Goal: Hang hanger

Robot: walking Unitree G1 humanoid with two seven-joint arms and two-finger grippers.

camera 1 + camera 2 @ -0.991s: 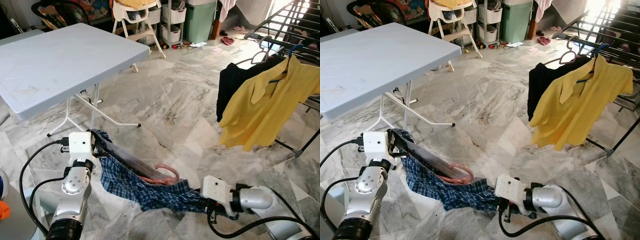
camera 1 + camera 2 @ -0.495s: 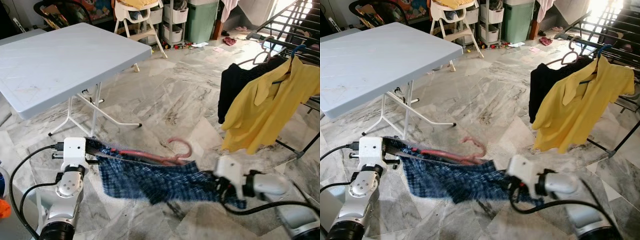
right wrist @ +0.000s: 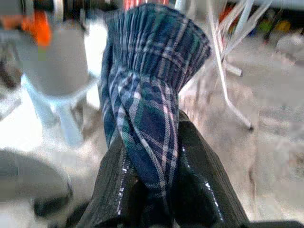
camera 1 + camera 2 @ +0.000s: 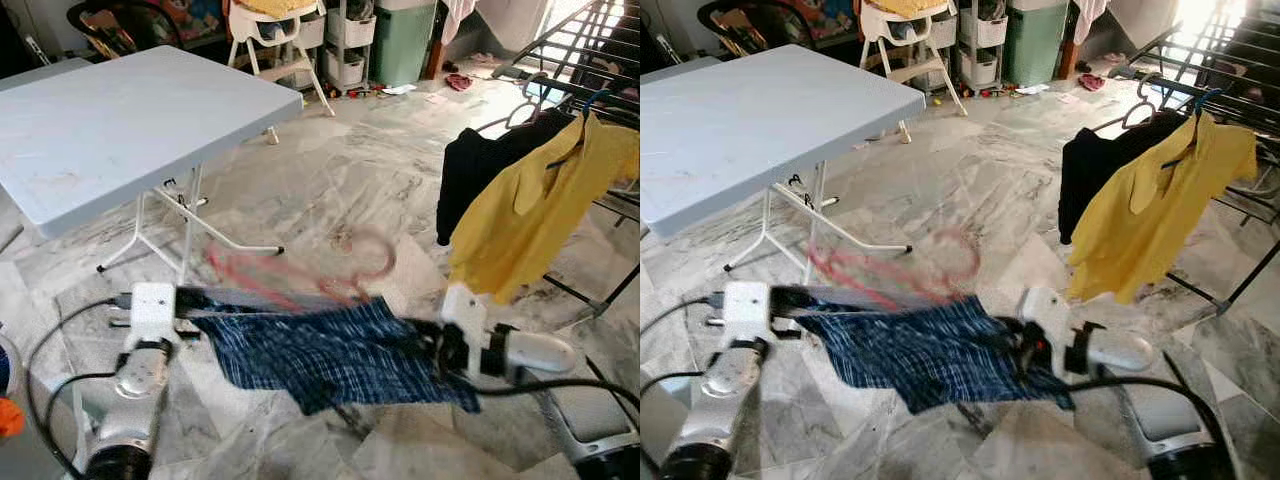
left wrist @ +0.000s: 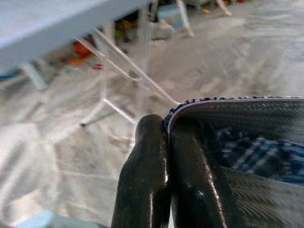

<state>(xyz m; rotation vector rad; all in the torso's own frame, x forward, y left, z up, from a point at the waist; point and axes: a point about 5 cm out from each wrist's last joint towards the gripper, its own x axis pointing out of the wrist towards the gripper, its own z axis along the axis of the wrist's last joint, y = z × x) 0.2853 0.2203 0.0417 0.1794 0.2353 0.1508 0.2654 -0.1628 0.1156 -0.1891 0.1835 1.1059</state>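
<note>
1. The plaid garment [image 4: 335, 350] is now stretched flatter and higher than a second ago, above the floor [image 4: 330, 190].
2. It is pinched in both closed tools, left tool [image 5: 166, 142] and right tool [image 3: 156, 190].
3. The pink hanger [image 4: 300, 275], blurred, is raised above the garment's upper edge.

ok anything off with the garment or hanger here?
Yes. The pink hanger is tipped, one shoulder risen clear above the blue plaid shorts stretched between left gripper and right gripper. Both are motion-blurred.
</note>
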